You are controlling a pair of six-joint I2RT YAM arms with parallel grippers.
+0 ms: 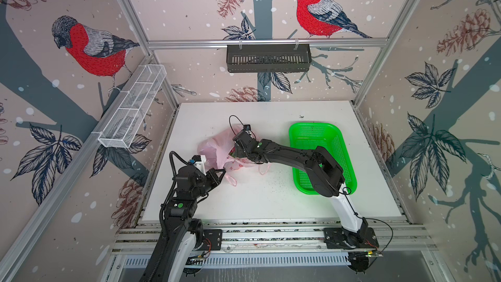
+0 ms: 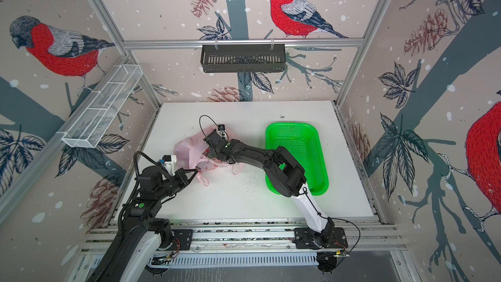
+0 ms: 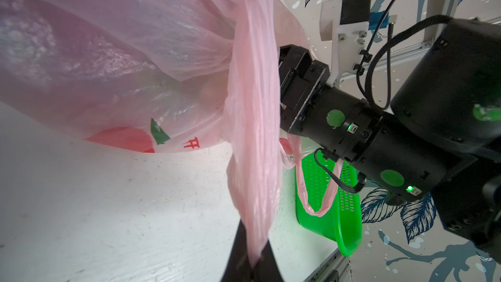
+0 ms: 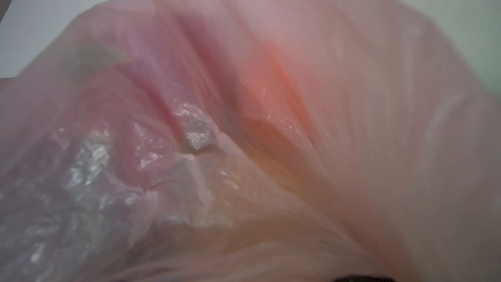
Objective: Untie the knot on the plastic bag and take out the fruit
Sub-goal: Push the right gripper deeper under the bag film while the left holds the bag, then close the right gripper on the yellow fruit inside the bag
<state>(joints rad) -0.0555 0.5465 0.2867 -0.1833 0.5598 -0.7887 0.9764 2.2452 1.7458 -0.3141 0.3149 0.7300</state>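
The pale pink plastic bag [image 1: 214,147] [image 2: 187,149] lies mid-table, and its mouth faces the front. My left gripper [image 1: 222,170] [image 3: 250,261] is shut on one handle strap [image 3: 254,131], which runs taut from the bag to the jaws. The other handle loop [image 3: 314,204] hangs slack. My right gripper [image 1: 236,151] reaches into the bag's mouth, and pink film hides its fingers. Plastic [image 4: 352,104] fills the right wrist view. The fruit shows as dim orange and magenta patches through the film, and as bits of red and green in the bag's open mouth. The knot is not in view.
A bright green mesh basket [image 1: 322,131] [image 2: 298,126] stands on the table to the right of the bag, partly under my right arm. A black rack [image 1: 268,58] hangs on the back wall. A white wire rack [image 1: 132,109] hangs on the left wall.
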